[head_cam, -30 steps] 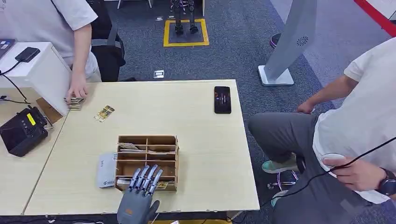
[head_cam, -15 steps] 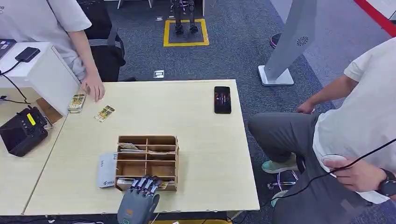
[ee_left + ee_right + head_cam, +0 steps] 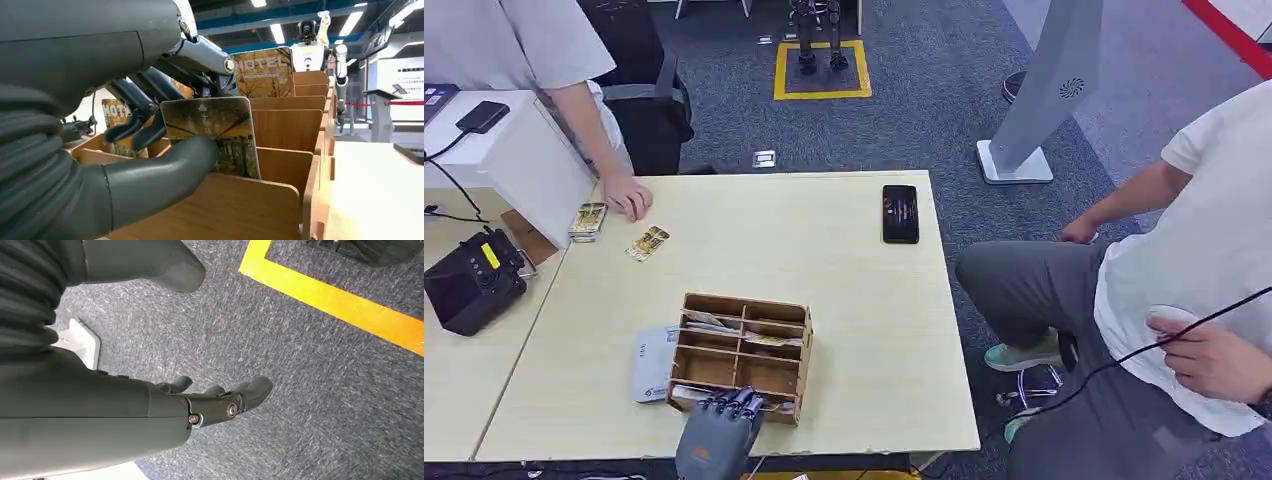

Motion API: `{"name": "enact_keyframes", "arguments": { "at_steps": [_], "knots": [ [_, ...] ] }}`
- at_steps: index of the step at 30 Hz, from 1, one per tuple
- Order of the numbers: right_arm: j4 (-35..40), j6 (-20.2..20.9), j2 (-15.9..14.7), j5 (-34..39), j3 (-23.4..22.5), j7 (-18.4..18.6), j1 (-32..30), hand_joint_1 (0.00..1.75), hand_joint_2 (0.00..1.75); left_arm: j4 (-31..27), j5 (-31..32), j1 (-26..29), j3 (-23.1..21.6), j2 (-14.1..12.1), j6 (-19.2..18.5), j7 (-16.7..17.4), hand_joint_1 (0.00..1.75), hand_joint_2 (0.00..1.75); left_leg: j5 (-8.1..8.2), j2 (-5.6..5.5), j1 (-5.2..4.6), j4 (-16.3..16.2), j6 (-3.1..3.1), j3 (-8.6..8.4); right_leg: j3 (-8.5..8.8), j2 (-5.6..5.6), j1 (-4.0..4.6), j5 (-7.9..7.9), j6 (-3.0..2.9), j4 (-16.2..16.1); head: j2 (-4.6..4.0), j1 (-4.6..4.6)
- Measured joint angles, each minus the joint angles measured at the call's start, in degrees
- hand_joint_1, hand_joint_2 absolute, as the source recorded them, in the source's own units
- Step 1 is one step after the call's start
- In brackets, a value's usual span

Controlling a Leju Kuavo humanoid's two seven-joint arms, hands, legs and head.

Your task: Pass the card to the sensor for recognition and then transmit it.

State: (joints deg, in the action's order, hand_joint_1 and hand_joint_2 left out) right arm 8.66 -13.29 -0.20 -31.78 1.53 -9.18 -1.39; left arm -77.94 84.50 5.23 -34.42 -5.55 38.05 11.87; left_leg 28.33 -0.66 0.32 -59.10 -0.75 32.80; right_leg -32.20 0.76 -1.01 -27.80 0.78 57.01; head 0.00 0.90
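Note:
A wooden organizer with several compartments holding hotel cards stands near the table's front edge. My left hand reaches into its nearest row, fingers curled over the front wall. The left wrist view shows that hand pinching a card with a tree picture between thumb and fingers, the card upright and partly raised above the organizer's front wall. A white flat sensor lies against the organizer's left side. My right hand hangs over the carpet, fingers loosely apart and holding nothing.
A person's hand rests at the table's far left beside a card stack and a loose card. A phone lies far right. A black device sits on the left table. A seated person is to the right.
My left fingers have curled down into the nearest compartment and closed on a card. The organizer has turned slightly. The person's hand slid off the card stack to the right.

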Motion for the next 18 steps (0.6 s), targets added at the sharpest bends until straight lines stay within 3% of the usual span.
{"name": "enact_keyframes", "arguments": {
  "at_steps": [7, 8, 13, 18],
  "knots": [
    [0.00, -0.02, 0.00, -0.02, 0.00, 0.00, 0.00, 0.00, 1.75, 0.04, -0.29, -0.02, 0.02, 0.00, 0.35, -1.01, 1.75, 1.75, 0.00, 0.00, 0.00, 0.00, 0.00, 0.00, 0.00, 0.00, 0.00, 0.00, 0.00, 0.00, 0.00, 0.00],
    [0.00, 0.00, 0.00, -0.04, 0.00, -0.02, 0.00, 0.00, 1.75, 0.07, -1.04, -0.05, 0.02, -0.02, 0.42, -2.24, 1.75, 1.75, 0.00, 0.00, 0.00, 0.00, 0.00, 0.00, 0.00, 0.00, 0.00, 0.00, 0.00, 0.00, 0.00, 0.00],
    [0.00, 0.20, 0.00, -0.24, 0.00, -0.55, 0.03, 0.00, 1.75, -1.26, -14.25, -0.18, -1.62, -2.10, -0.78, -15.01, 1.75, 1.75, 0.00, 0.00, 0.01, 0.00, 0.00, 0.00, 0.00, 0.00, 0.01, 0.00, 0.00, 0.01, 0.00, 0.02],
    [0.00, 0.20, 0.06, 0.09, 0.00, -0.63, 0.03, 0.00, 1.75, -11.75, -17.81, 0.71, -1.97, -4.04, -4.76, -18.94, 1.75, 1.75, 0.00, -0.03, 0.01, 0.00, 0.00, 0.03, -0.02, -0.04, 0.01, -0.01, 0.00, 0.01, 0.00, 0.00]
  ]
}}
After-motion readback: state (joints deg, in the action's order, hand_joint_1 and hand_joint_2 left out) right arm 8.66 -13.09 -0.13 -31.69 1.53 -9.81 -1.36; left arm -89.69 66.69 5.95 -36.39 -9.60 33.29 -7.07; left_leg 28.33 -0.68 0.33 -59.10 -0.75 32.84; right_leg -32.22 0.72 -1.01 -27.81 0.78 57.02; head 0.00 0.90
